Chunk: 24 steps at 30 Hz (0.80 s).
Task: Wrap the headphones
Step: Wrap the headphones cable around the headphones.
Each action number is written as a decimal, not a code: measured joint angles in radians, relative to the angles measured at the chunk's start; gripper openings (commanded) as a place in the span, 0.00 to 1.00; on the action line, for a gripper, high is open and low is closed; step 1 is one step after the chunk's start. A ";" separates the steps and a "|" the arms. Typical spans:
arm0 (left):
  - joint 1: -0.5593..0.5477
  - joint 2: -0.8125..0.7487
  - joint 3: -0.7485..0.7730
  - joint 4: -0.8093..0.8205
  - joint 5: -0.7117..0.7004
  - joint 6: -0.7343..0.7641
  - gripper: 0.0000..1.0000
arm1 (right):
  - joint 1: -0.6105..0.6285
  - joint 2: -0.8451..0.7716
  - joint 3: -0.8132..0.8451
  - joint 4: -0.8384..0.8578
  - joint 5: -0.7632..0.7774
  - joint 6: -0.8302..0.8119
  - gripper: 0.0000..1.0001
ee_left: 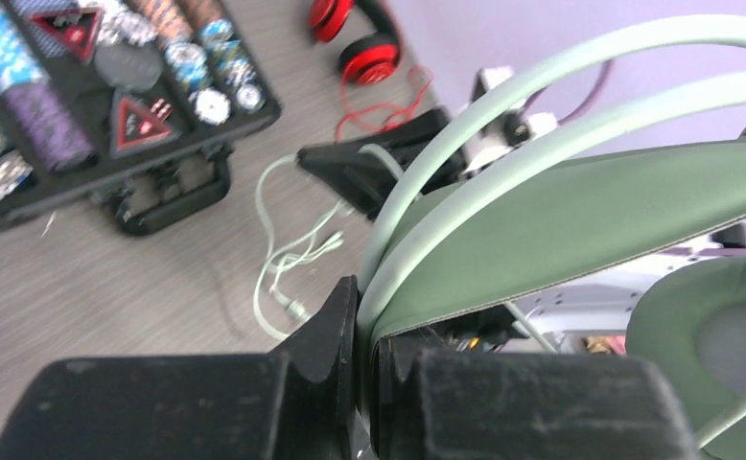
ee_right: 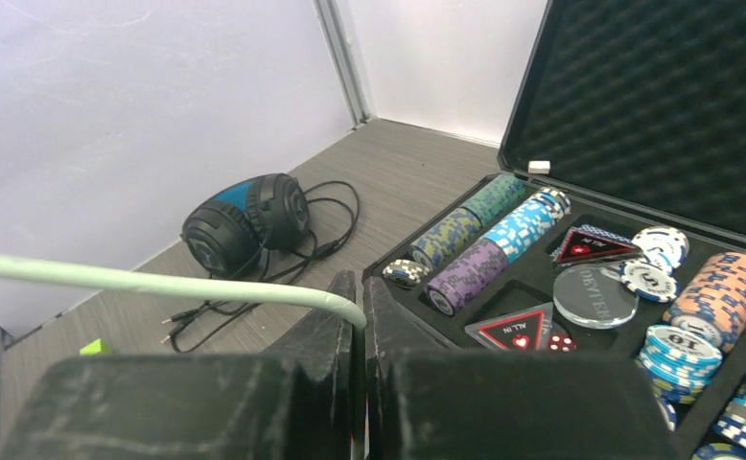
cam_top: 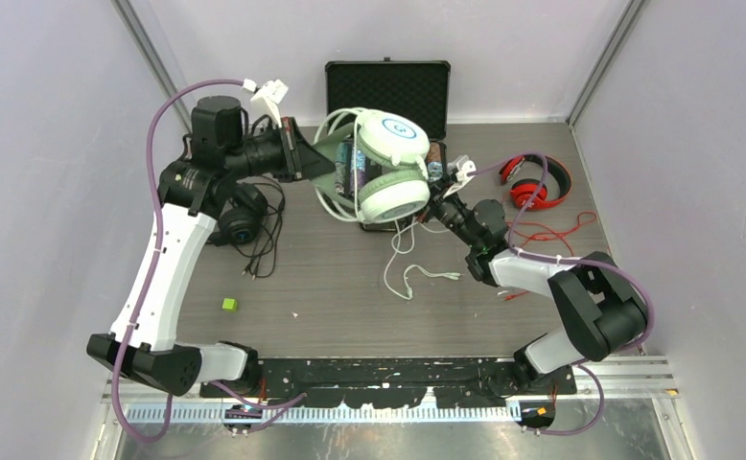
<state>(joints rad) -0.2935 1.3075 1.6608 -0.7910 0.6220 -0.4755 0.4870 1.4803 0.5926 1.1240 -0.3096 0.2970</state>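
Pale mint-green headphones (cam_top: 388, 168) are shown raised above the middle of the table (cam_top: 350, 316), over the front edge of an open poker-chip case (cam_top: 386, 91). The headband (ee_left: 580, 220) is clamped edge-on between the pressed-together jaws of the left pincer (cam_top: 297, 155), so that the pair extends rightward from that pincer, with the two ear cups stacked far-to-near in the overhead view. The white cable (ee_right: 158, 282) is pinched in the right pincer (cam_top: 443, 187), whose jaws are closed on it just beside the cups on their right. The remaining slack (cam_top: 403, 273) is seen trailing down onto the table between the two arms, its plug end lying nearer the right arm. The headphones thus lie between the two pincers, anchored on the left and fed from the right. The next turn of cable is judged to depend on the right pincer being carried around the cups across the headband's long axis. Red headphones (cam_top: 534, 182) with a loose red cable are seen at far right, and black headphones (cam_top: 240, 220) at left behind the left arm, both judged unwrapped.
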 measured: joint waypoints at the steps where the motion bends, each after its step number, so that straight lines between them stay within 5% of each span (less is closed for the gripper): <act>1: 0.000 -0.006 -0.010 0.041 0.014 -0.031 0.00 | 0.000 0.005 0.000 0.008 -0.004 0.009 0.02; 7: 0.002 -0.008 -0.031 0.171 0.077 -0.105 0.00 | -0.001 0.007 0.002 0.048 -0.008 0.036 0.03; 13: 0.001 -0.008 -0.027 -0.005 0.052 0.179 0.00 | -0.063 -0.035 0.031 -0.019 -0.046 0.111 0.02; 18: -0.032 -0.003 -0.037 -0.117 -0.039 0.533 0.00 | -0.112 -0.174 0.135 -0.327 -0.164 0.229 0.00; 24: -0.144 0.009 -0.072 -0.142 -0.103 0.888 0.00 | -0.108 -0.371 0.298 -0.903 -0.346 0.270 0.00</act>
<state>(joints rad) -0.4377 1.3163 1.5887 -0.9325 0.5190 0.4122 0.3786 1.1091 0.8909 0.2211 -0.6559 0.5671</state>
